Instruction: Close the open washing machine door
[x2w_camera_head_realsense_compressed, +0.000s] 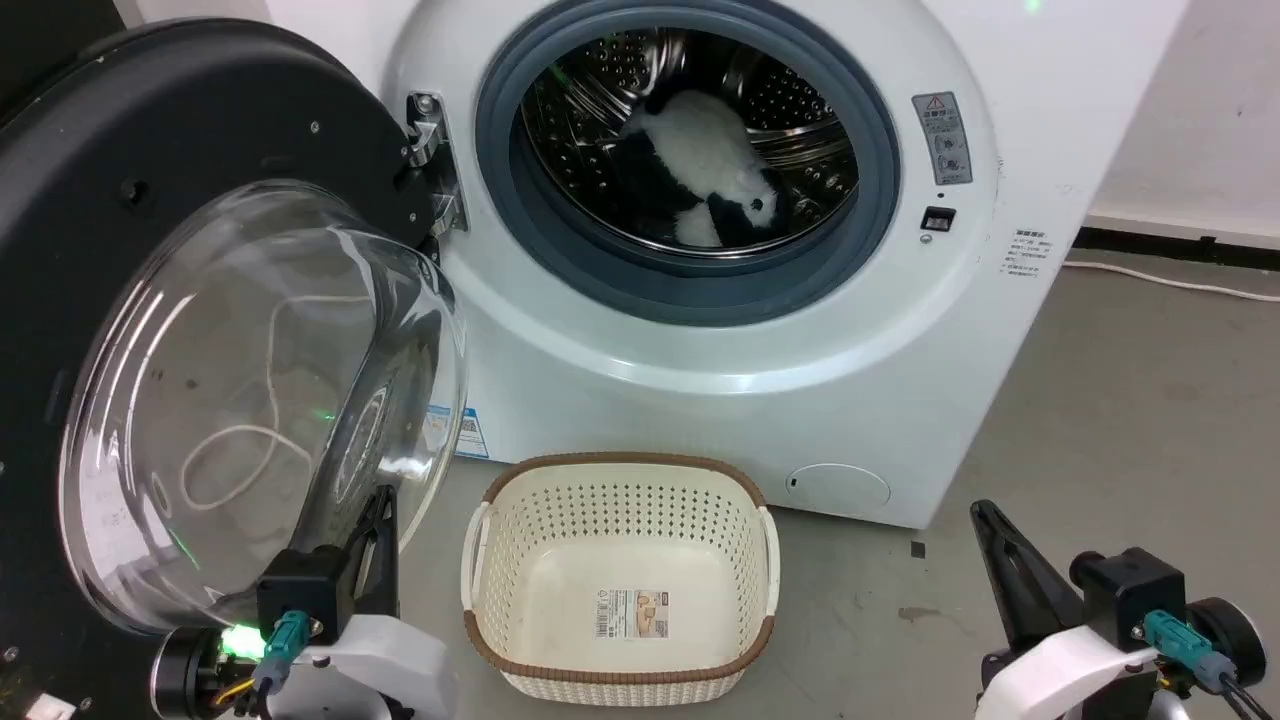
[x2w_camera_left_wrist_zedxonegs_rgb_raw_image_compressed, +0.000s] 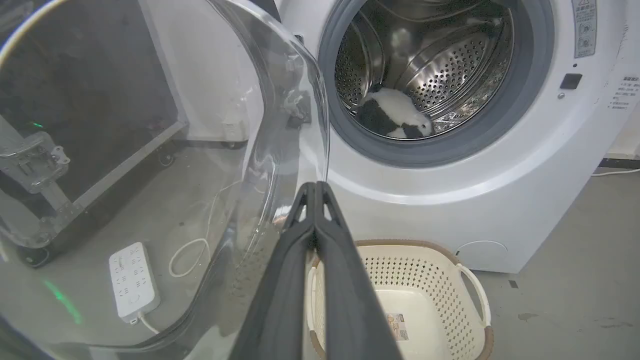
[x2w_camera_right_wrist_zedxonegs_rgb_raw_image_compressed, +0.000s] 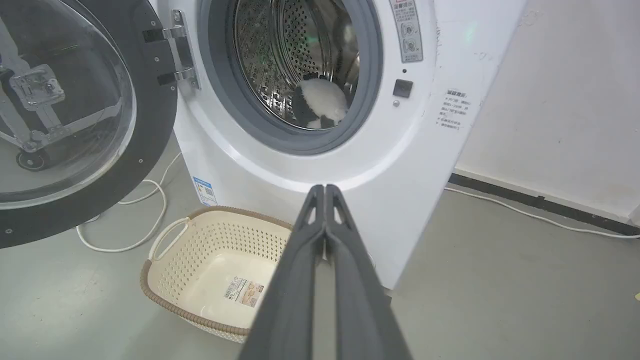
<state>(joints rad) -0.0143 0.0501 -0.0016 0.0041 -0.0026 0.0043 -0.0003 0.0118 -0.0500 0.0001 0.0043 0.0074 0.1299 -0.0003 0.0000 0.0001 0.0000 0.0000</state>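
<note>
near left: left gripper (x2w_camera_head_realsense_compressed: 384, 503), fingers pressed together with nothing between them; tips sit right at the lower right edge of the glass bowl (x2w_camera_head_realsense_compressed: 260, 400), can't tell if they touch it. near right: right gripper (x2w_camera_head_realsense_compressed: 982, 510), also closed on nothing, over grey floor (x2w_camera_head_realsense_compressed: 1100, 450) off the washer's near right corner. between the two and a bit farther: cream perforated basket (x2w_camera_head_realsense_compressed: 560, 520) with a brown rim on the floor, label sticker (x2w_camera_head_realsense_compressed: 633, 613) on its bottom, just in front of the washer. washing machine door (x2w_camera_head_realsense_compressed: 150, 120) is swung wide open to the left, inner face toward the head camera, hanging on the metal hinge (x2w_camera_head_realsense_compressed: 432, 150) at the left of the opening. white power strip (x2w_camera_left_wrist_zedxonegs_rgb_raw_image_compressed: 132, 280) visible on the floor through the glass. washing machine (x2w_camera_head_realsense_compressed: 800, 380) stands behind the basket: grey gasket (x2w_camera_head_realsense_compressed: 690, 290) exposed, steel drum (x2w_camera_head_realsense_compressed: 800, 110) holding a black-and-white plush toy (x2w_camera_head_realsense_compressed: 705, 140). warning stickers (x2w_camera_head_realsense_compressed: 941, 137) and latch slot (x2w_camera_head_realsense_compressed: 937, 218) right of the opening. far right: white cable (x2w_camera_head_realsense_compressed: 1170, 280) on the floor near the wall base.
</note>
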